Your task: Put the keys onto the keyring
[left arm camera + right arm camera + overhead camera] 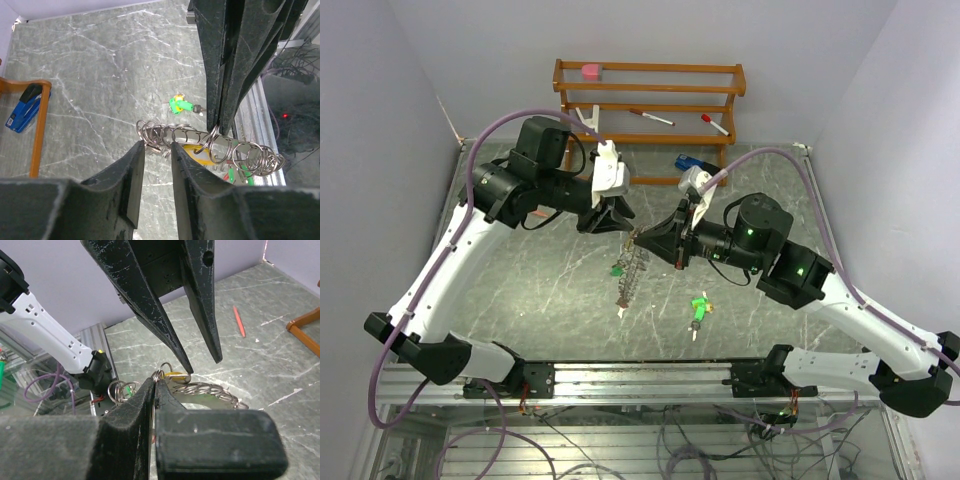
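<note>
The keyring (631, 268), a pale ring strung with several small metal rings and coloured tags, hangs above the table between both grippers. My right gripper (642, 238) is shut on its upper edge; the pinch shows in the right wrist view (156, 380). My left gripper (620, 222) is open, its fingertips right beside the ring's end (150, 132), and one tip is near a yellow-headed key (175, 375) on the ring. In the left wrist view the left gripper (157, 146) has a clear gap between its jaws. A loose green key (698, 312) lies on the table, also in the left wrist view (181, 105).
A wooden rack (650, 95) stands at the back with a pink block (591, 71) and two red-capped pens (650, 117). A blue stapler (22, 107) lies by the rack. A red pen (239, 322) lies on the table. A metal rail (640, 378) runs along the front edge.
</note>
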### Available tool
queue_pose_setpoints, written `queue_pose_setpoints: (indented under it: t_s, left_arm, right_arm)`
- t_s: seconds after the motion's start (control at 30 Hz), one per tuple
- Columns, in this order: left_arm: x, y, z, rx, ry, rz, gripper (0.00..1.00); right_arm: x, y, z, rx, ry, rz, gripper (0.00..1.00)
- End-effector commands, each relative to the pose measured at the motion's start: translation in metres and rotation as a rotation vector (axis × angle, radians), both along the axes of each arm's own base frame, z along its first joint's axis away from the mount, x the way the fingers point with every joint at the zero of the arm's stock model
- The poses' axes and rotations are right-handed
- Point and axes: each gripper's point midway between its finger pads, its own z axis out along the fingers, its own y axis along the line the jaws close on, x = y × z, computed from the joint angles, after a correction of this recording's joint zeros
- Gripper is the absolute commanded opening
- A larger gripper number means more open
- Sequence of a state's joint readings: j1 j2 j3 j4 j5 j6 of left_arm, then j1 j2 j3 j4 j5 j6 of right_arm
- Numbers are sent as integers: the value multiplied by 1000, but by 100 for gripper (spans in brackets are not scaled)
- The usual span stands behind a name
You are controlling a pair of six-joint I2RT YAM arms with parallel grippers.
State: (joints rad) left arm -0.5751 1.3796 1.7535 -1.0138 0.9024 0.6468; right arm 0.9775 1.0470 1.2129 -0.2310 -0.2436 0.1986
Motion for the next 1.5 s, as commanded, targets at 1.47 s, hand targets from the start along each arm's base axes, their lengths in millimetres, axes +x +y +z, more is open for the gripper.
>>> queue_pose_setpoints:
  t_s: [1.47]
  left_arm:
    - [-12,6,19,-14,-131,-75,30]
  right_arm:
    - [3,0,37,169,30,-49,0]
